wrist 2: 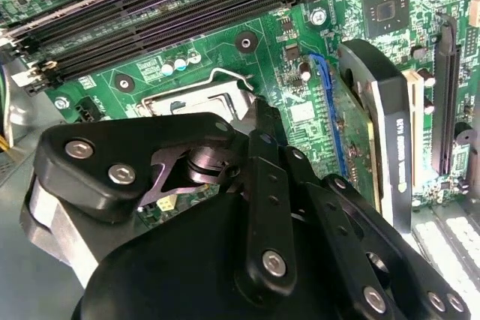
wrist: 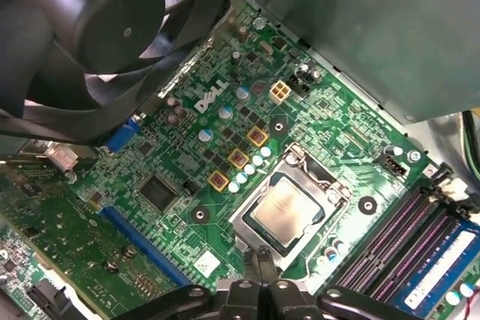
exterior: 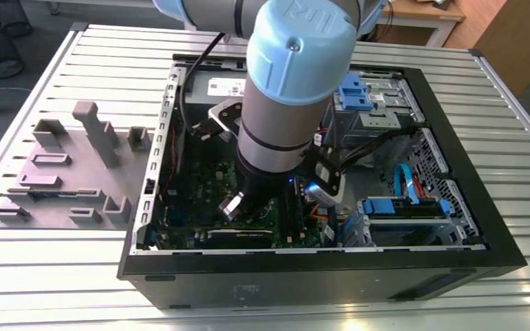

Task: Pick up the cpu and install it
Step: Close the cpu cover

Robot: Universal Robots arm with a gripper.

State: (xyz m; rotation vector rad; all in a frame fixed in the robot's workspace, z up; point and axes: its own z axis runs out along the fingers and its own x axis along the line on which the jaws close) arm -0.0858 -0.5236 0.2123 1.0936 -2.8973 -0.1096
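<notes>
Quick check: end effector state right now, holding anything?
End effector: shut, holding nothing; its tips sit at the socket edge, beside the cpu lying in the socket.

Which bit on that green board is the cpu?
Start from the green motherboard inside the open computer case. Beside the long dark memory slots sits a hinged metal socket frame. The cpu is the flat silvery square inside it, the board's only plain metal-topped chip.

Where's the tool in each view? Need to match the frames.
Exterior view: tool under the arm's wrist, inside the open computer case, over the motherboard.
Second wrist view: tool dark in the foreground, tips at the socket.
First wrist view: tool tips beside the cpu lying in its socket.
Shared landmark: the green motherboard.
</notes>
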